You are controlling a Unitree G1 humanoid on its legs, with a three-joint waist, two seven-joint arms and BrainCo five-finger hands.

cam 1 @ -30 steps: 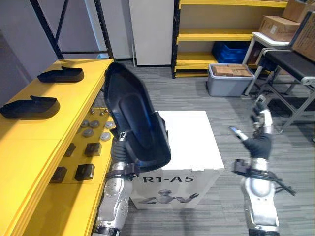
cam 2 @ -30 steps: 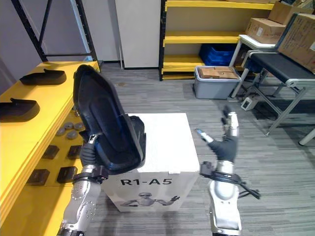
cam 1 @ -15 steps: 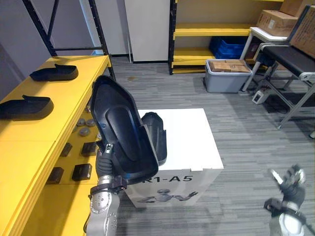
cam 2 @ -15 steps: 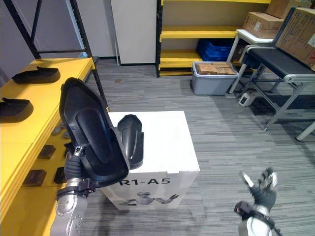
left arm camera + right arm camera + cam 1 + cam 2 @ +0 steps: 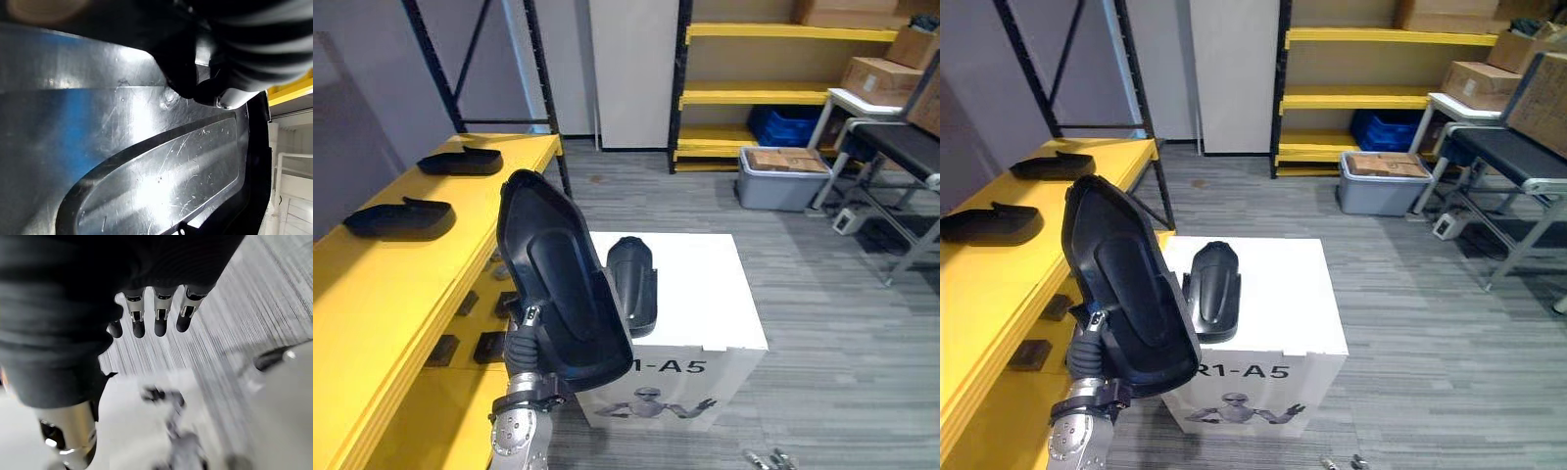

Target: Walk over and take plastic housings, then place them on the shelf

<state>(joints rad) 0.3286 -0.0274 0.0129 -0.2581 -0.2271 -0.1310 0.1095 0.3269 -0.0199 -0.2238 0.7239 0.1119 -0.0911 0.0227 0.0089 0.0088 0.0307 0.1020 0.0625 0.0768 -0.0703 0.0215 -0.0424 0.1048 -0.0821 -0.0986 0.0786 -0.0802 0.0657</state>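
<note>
Left eye view: fingers of the left hand (image 5: 523, 329) grip the large plastic housing (image 5: 563, 284) upright beside the white box (image 5: 705, 294), likely for carrying to the yellow shelf (image 5: 382, 284). Another housing (image 5: 633, 294) lies atop the box, and the right hand (image 5: 73, 298) hangs slack-fingered.

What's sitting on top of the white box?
A black plastic housing lies on the white box. The big black housing held up in the left hand covers the box's left side, so anything there can't be seen.
</note>
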